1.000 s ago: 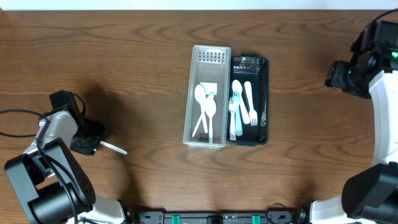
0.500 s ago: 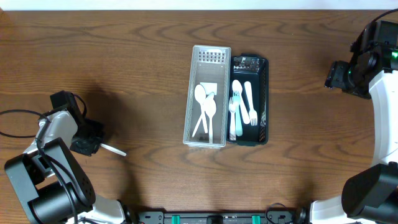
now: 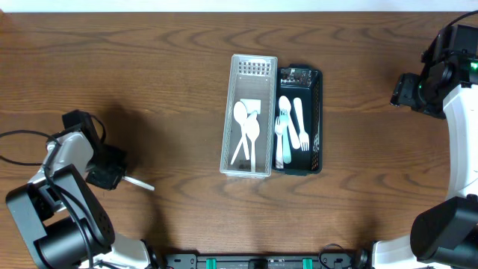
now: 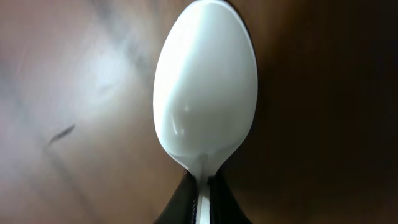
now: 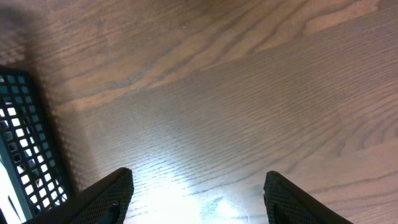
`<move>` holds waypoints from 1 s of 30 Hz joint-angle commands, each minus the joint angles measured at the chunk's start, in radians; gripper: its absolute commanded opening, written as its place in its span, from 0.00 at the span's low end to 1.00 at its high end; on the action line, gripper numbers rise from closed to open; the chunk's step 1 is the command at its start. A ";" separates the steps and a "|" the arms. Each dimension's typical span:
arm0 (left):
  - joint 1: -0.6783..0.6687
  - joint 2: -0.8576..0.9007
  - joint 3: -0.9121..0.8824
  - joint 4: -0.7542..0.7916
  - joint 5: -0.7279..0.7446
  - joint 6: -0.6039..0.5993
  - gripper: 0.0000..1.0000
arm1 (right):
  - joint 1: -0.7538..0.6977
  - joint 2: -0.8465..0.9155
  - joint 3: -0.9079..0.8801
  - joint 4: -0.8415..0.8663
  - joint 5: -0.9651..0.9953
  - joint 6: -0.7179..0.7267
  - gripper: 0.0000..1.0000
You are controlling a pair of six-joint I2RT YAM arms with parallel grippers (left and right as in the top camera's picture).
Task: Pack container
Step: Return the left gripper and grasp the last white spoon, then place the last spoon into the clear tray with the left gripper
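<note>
Two arms flank a dark wooden table (image 3: 172,67), which fills the overhead view. The left arm (image 3: 56,202) rises from 8 o'clock and the right arm (image 3: 455,112) reaches in at 3 o'clock. Near the centre stand two long bins, touching side by side: a clear bin (image 3: 232,119), and at its 3 o'clock side a black bin (image 3: 317,119). The clear bin holds a pair of spoons (image 3: 248,134) with their bowls toward 12 o'clock. The black bin holds white cutlery (image 3: 291,123), a fork among it. The right gripper (image 3: 407,90) hangs well apart from both bins, and its wrist view shows its fingers (image 5: 109,196) spread wide over bare wood, with a corner of the black bin's mesh at 9 o'clock. The left gripper (image 3: 104,168) sits at 8 o'clock, clamped on the neck of a white spoon (image 3: 138,181), whose handle juts toward 4 o'clock. Seen from the left wrist, the black fingers (image 4: 177,202) pinch just below the bowl (whether the spoon touches the wood cannot be told).
</note>
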 commanded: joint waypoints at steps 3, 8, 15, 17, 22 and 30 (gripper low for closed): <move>-0.074 -0.106 0.123 -0.089 0.007 0.107 0.06 | -0.009 0.005 -0.004 0.008 0.011 -0.014 0.70; -0.238 -0.238 0.301 -0.156 0.006 0.182 0.06 | -0.010 0.005 -0.004 0.012 0.011 -0.014 0.70; -0.558 -0.283 0.511 -0.165 0.006 0.292 0.06 | -0.009 0.005 -0.004 0.021 0.010 -0.014 0.70; -0.664 -0.280 0.533 -0.119 0.003 0.376 0.06 | -0.009 0.005 -0.004 0.021 0.010 -0.014 0.70; -0.886 -0.232 0.533 -0.020 -0.065 0.539 0.06 | -0.009 0.005 -0.004 0.019 0.010 -0.014 0.71; -1.083 -0.020 0.533 0.043 -0.065 0.559 0.06 | -0.016 0.005 -0.004 0.021 0.010 -0.014 0.71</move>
